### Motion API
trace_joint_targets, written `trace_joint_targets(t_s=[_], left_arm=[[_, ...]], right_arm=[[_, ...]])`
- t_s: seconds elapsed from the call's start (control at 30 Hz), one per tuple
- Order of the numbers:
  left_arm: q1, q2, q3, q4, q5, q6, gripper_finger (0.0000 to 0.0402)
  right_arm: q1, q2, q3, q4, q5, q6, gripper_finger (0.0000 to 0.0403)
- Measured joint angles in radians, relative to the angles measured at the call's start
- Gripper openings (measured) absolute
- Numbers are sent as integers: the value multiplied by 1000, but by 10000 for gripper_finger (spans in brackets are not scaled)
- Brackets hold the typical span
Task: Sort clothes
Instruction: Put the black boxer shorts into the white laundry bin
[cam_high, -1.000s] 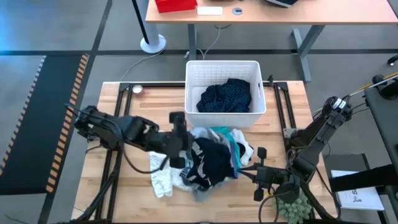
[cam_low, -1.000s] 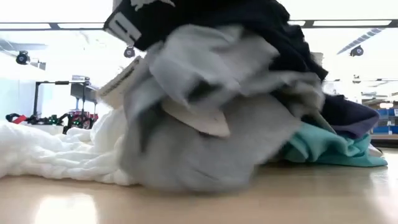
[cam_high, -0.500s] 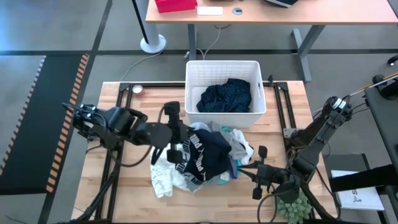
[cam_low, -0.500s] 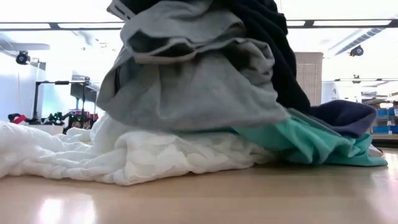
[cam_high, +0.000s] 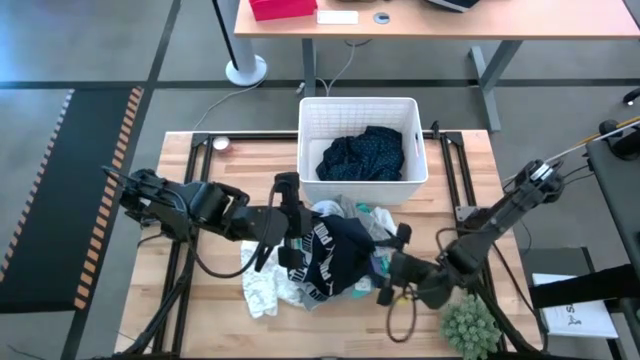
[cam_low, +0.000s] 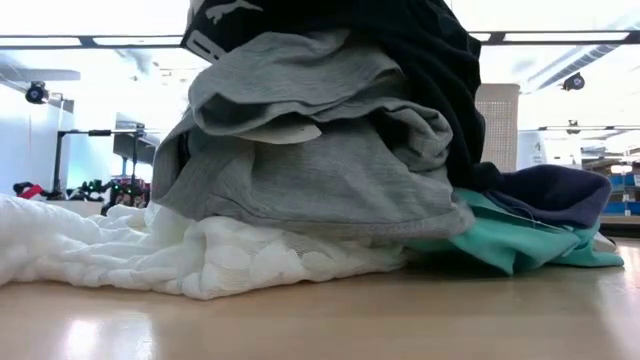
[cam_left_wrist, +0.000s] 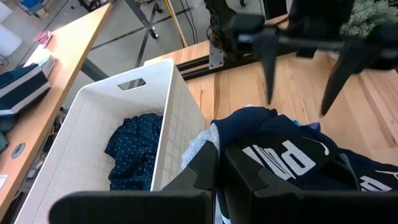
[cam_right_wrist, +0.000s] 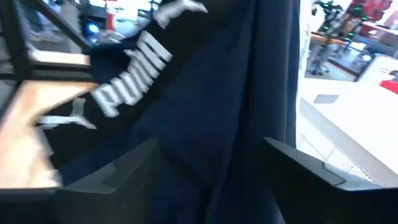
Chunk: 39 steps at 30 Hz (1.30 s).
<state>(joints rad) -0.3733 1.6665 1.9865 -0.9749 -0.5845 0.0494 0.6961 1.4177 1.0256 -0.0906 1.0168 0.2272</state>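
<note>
On the wooden tabletop (cam_high: 220, 180), the clothes (cam_high: 335, 255) sit heaped just near of the white bin (cam_high: 358, 108). My left tool (cam_high: 292, 232) is clamped on the black garment (cam_left_wrist: 292, 155), lifting it; I'd raise it clear before swinging to the bin. My right tool (cam_high: 392, 268) stands open at the heap's right edge. The low view shows grey fabric (cam_low: 330, 160) hanging beneath, over white lace (cam_low: 120, 255).
</note>
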Motion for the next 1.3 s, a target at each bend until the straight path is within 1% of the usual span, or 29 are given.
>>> trace_joint_targets(t_s=[0.1, 0.17, 0.2, 0.27, 0.33, 0.43, 0.47, 0.57, 0.63, 0.7, 1.0, 1.03, 1.1, 1.2, 1.3], left_arm=[[0, 0, 0, 6, 3, 2, 0], [0, 0, 0, 6, 13, 2, 0], [0, 0, 0, 7, 19, 2, 0], [0, 0, 0, 8, 20, 2, 0], [0, 0, 0, 8, 21, -5, 0], [0, 0, 0, 11, 20, -25, 4], [0, 0, 0, 12, 19, -37, 9], [-1, 0, 0, 14, -12, -65, 29], [-1, -1, 0, 14, -49, -67, 46], [-4, -1, 0, 15, -63, -67, 66], [-12, -15, 0, 13, -64, -66, 176], [-14, -17, -2, 13, -67, -66, 188], [-19, -21, -11, 11, -106, -69, 208], [-33, -32, -41, 10, -178, -82, 226], [-44, -56, -110, 52, -206, -93, 232]], right_arm=[[-37, 15, 0, 4, -2, 4, 262], [-57, 23, 0, 22, -2, 2, 247], [-65, 25, 0, 23, -3, -2, 233], [-76, 26, 0, 29, -3, -3, 192], [-77, 25, 0, 30, -2, -11, 133], [-71, 25, 3, 28, -3, -35, 32], [-67, 24, 9, 28, -3, -42, 17], [-55, 24, 33, 29, -4, -46, 11], [-45, 24, 47, 27, -4, -64, 3], [-34, 24, 61, 23, -4, -80, 1], [-6, 23, 114, 9, 3, -140, 0], [-7, 23, 117, 10, 4, -142, 0], [-7, 22, 121, -6, -3, -140, 0], [-7, 21, 135, -109, -68, -46, 3], [-7, 21, 143, -243, -168, 54, 22]])
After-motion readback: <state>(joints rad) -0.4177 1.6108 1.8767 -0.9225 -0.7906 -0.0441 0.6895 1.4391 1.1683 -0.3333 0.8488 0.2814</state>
